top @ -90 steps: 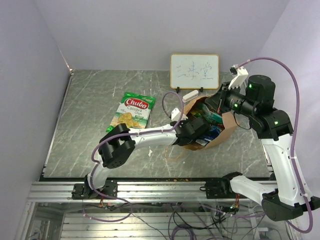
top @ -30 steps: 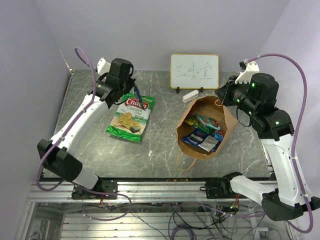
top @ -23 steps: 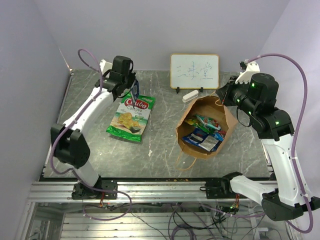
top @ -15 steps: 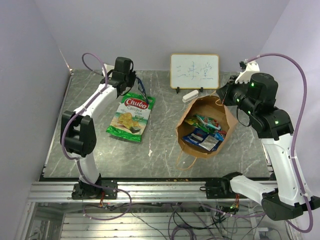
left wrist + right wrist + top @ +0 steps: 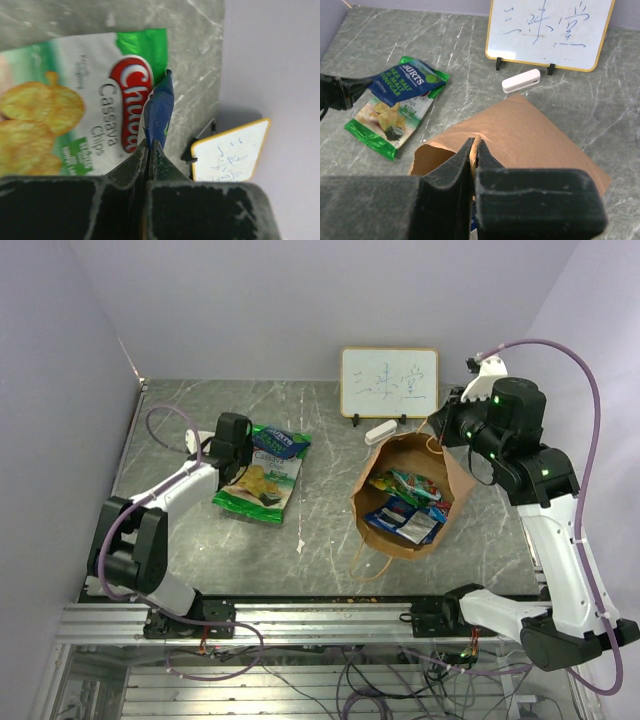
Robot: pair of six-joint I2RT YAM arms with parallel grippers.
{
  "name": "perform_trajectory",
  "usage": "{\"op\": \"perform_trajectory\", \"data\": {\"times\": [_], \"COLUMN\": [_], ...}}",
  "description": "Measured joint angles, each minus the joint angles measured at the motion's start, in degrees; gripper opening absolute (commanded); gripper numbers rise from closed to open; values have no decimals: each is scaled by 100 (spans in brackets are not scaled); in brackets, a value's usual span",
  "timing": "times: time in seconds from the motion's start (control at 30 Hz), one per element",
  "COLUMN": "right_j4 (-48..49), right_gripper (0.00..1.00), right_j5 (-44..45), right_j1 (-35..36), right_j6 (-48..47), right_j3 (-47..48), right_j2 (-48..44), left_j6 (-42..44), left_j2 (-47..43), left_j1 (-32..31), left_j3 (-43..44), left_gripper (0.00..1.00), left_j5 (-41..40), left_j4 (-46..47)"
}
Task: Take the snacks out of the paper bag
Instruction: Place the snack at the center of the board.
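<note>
Burts packet, dark blue, pinched in left end effector, right end effector pinching paper bag

Brown paper bag lies open, small packets inside; blue Burts bag (glossy) overlaps green Chuba bag top.

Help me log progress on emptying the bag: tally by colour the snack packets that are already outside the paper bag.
Green packet: 1, lying flat.
Dark blue packet: 1, pinched in the left jaws, over the green one's top end.
Total outside: 2.
More packets lie overlapping inside the paper bag, so no firm count for those.
</note>
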Motion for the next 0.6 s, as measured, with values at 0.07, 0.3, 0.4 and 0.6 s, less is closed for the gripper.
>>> {"op": "perform_trajectory", "data": {"times": [0.07, 0.3, 0.4, 0.6], "right_j4": [-2, -7, -7, -11], "right_gripper": [0, 0, 0, 0], "right_j5": [-26, -153, -181, -247], "right_j1": [0, 0, 0, 0], "right_j6": [-50, -219, -256, -291], "right_j3": [74, 214, 214, 214], "right_j2": [59, 164, 164, 164], "left_j6": [-50, -262, -391, -525], "left_j2": [-188, -649, -664, -721], "left_j1": [-4, -46, -149, -343], "left_j3": [-393, -1235, -1423, -1729], "left_gripper": [7, 7, 7, 7], "left_j5": [-127, -560, -675, -835], "left_j4": [120, 466, 529, 542]}}
